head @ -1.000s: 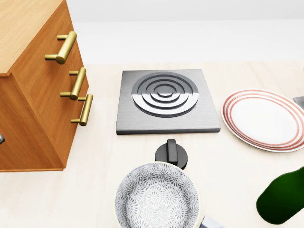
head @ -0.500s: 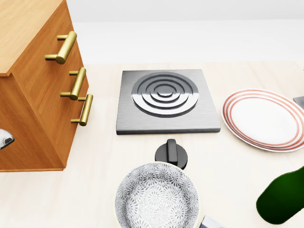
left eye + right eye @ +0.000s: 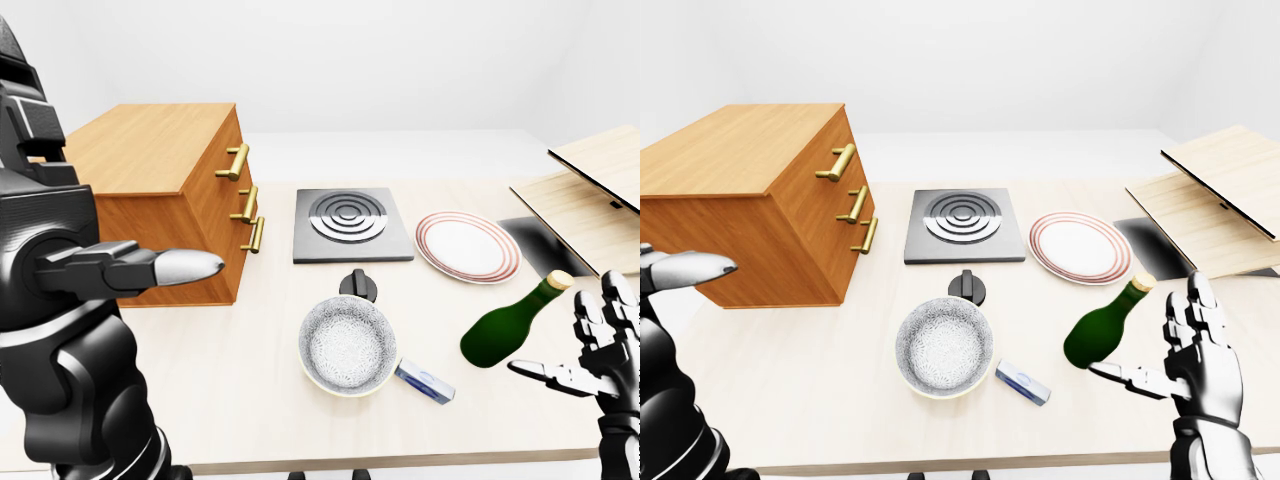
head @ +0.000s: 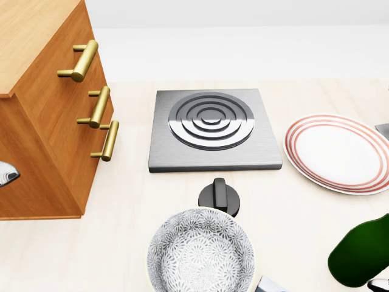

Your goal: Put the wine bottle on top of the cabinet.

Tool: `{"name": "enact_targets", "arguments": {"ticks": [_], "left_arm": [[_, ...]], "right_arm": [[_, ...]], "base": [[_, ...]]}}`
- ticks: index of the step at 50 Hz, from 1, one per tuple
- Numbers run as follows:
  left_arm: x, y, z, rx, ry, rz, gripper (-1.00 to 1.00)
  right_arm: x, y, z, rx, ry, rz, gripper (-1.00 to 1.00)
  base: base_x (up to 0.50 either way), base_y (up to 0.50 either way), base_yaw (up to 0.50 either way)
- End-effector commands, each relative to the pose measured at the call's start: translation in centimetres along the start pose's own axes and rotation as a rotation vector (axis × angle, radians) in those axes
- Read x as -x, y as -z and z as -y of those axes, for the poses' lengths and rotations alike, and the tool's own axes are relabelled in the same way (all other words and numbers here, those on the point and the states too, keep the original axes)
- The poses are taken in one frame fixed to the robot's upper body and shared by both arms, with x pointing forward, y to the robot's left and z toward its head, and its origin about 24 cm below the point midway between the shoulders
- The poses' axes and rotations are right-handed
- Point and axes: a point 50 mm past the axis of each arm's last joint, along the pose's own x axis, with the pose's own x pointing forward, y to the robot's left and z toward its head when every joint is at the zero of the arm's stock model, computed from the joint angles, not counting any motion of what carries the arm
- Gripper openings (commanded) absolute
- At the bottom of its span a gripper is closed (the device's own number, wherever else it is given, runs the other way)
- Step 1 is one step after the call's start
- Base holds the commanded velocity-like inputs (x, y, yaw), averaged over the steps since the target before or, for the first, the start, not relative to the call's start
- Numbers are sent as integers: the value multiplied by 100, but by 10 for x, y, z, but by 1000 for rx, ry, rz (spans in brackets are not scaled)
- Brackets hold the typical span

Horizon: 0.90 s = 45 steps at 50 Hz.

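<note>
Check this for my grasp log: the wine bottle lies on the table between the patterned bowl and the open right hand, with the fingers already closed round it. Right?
Not quite. In the right-eye view the right hand is open beside the wine bottle, not closed round it. The rest stands: the bottle lies tilted on the table, between the patterned bowl and that hand.

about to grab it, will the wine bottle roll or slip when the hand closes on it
The wine bottle looks tilted on the table, so a nudge may roll it. Its glossy green glass probably slips. The open right hand stands beside it, not touching.
</note>
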Motion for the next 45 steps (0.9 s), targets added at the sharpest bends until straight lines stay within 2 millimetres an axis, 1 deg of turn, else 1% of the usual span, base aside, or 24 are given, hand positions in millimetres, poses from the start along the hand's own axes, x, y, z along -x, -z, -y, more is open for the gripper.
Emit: {"name": "enact_targets", "arguments": {"ticks": [1,10,14,17,22,26,29,32,34,36,38,41,45], "left_arm": [[1,3,0,-4,0,-17,100],[1,4,0,-7,0,-20,100],[2,7,1,-11,2,-33,100],[4,14,2,-20,7,-64,100],[5,12,2,-27,12,-58,100],[7,16,2,-36,13,-80,100],[6,15,1,-36,13,-71,100],[5,12,1,-35,12,-57,100],[6,13,0,-37,11,-67,100],[7,16,0,-39,9,-80,100],[9,18,-1,-40,8,-92,100],[8,16,0,-37,7,-82,100],[6,15,-1,-34,6,-76,100]], "right_arm": [[-5,5,-3,-12,1,-16,100],[-12,-3,-7,-3,-7,19,100],[-15,7,-10,-15,-13,-18,100],[-16,12,-11,-24,-14,-40,100],[-20,18,-12,-36,-14,-61,100],[-20,24,-14,-48,-18,-85,100],[-21,25,-16,-52,-20,-88,100],[-24,17,-18,-41,-26,-57,100],[-25,13,-19,-32,-31,-41,100],[-27,4,-20,-21,-33,-2,100],[-29,-1,-21,-13,-36,18,100],[-28,-10,-22,-3,-37,57,100],[-29,-7,-24,-3,-40,43,100]], "base": [[0,0,0],[0,0,0],[0,0,0],[0,0,0],[0,0,0],[0,0,0],[0,0,0],[0,0,0],[0,0,0],[0,0,0],[0,0,0],[0,0,0],[0,0,0]]}}
